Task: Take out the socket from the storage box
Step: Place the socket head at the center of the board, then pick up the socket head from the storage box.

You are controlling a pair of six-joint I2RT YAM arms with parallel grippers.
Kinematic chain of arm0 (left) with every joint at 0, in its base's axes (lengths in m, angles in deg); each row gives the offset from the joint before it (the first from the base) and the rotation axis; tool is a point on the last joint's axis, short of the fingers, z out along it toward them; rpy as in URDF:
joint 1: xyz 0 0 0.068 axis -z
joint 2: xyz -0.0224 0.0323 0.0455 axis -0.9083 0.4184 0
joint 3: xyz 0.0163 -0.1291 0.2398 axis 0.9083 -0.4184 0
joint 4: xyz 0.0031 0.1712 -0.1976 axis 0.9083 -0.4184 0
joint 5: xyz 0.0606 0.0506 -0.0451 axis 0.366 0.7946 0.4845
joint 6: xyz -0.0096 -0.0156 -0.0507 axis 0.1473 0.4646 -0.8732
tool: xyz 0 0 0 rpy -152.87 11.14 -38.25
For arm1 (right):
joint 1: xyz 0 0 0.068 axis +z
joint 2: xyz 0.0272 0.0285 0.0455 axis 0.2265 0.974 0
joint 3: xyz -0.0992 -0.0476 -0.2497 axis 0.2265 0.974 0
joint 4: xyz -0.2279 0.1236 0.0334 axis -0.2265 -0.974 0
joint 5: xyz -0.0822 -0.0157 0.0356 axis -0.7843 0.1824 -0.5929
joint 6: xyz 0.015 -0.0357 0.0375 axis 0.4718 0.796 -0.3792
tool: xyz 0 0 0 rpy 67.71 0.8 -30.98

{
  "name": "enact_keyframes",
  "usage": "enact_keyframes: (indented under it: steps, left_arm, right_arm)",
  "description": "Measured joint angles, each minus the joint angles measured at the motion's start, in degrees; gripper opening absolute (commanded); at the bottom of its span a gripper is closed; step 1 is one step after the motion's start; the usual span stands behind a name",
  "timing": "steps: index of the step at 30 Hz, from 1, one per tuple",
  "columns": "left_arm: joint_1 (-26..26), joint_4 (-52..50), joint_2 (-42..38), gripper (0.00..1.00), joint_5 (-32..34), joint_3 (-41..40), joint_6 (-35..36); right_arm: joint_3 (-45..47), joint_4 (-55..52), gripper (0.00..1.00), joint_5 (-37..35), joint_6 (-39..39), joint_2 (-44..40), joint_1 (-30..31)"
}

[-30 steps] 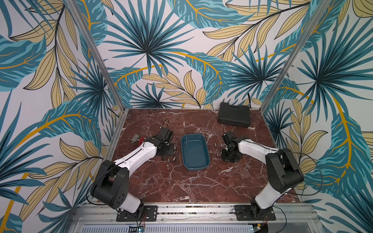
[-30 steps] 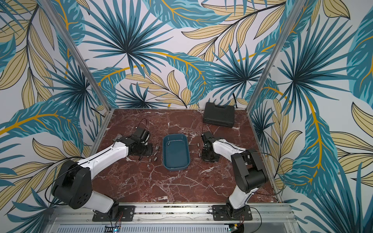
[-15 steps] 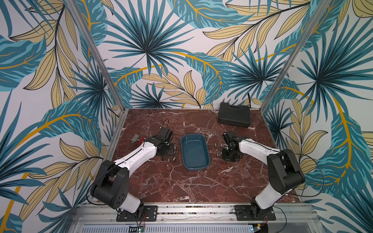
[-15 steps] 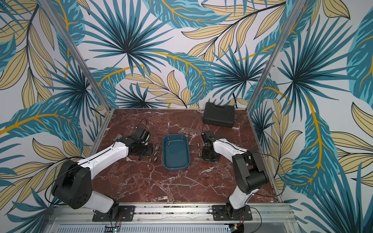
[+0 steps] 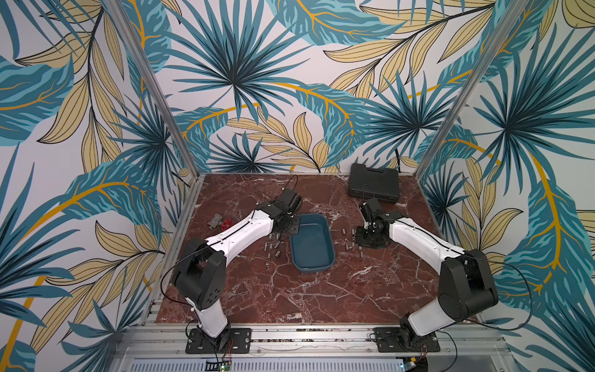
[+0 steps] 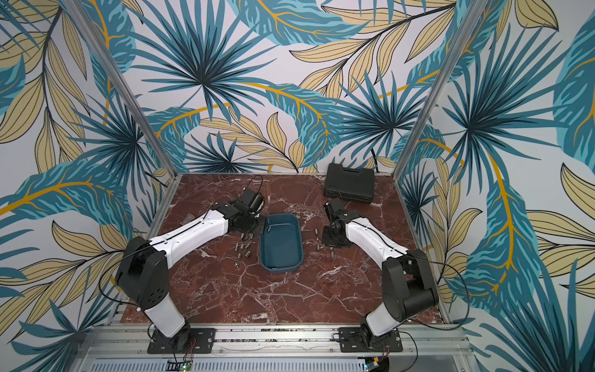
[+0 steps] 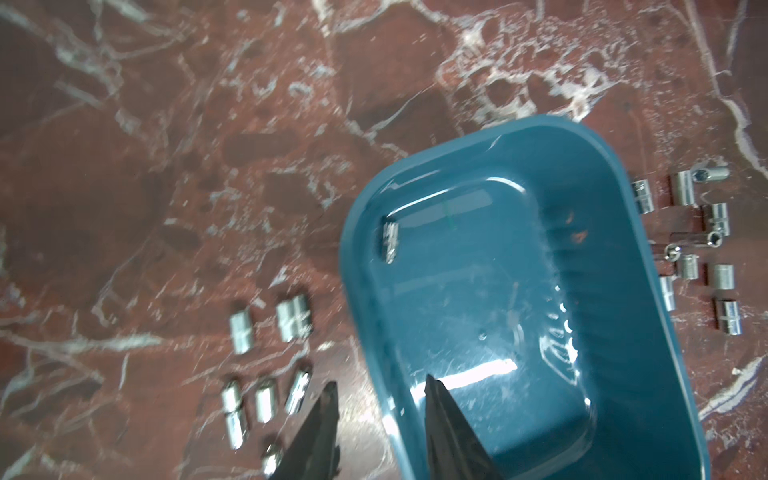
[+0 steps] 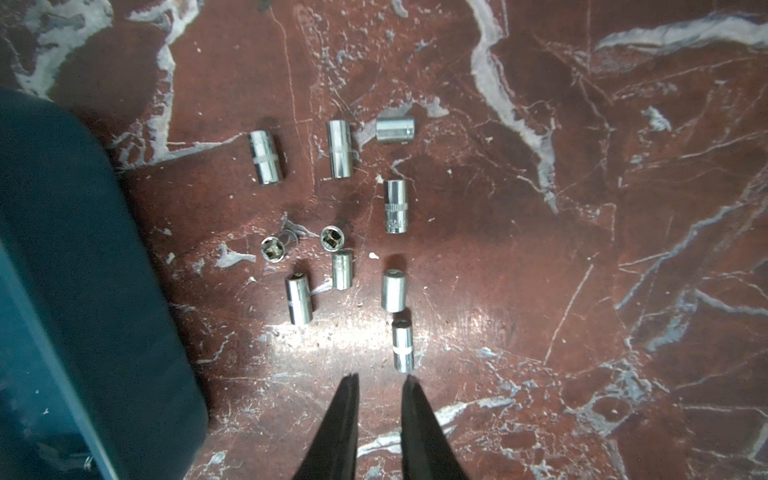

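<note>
You have one socket (image 7: 390, 242) in the box (image 7: 615, 270), mid-frame; left gripper (image 7: 381, 380) spread astride its rim, right gripper (image 8: 381, 377) slightly apart, empty.

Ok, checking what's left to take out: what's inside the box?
One socket lies on the box floor near a wall; the rest in view is bare. A left gripper finger covers one patch, so that part is hidden.

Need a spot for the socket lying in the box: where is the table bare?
Free: the strip of marble table between the near end of the storage box and the arm bases; the far strip behind the box, beside the black case. Crowded: both long sides of the box, where sockets lie near the left pincer and right pincer.
</note>
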Motion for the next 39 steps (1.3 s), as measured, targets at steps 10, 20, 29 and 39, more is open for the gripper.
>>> enact_keyframes:
  steps: [10, 20, 29, 39]
  left_arm:
    - [1.14, -5.7, 15.23, 0.35, 0.07, 14.58, 2.62]
    - [1.14, -9.14, 21.57, 0.33, 1.49, 18.49, 2.45]
    - [1.14, -10.19, 26.27, 0.34, 2.32, 22.45, 2.45]
    - [1.14, -11.17, 28.94, 0.24, 2.27, 24.74, 2.27]
  right_arm:
    - [0.02, 0.0, 0.21, 0.48, -0.02, -0.15, -0.22]
    - [0.26, 0.2, 0.21, 1.31, -0.04, -0.35, -0.31]
    - [0.31, 0.24, 0.21, 2.19, -0.02, -0.35, -0.31]
    - [0.35, 0.26, 0.21, 2.99, 0.0, 0.15, -0.33]
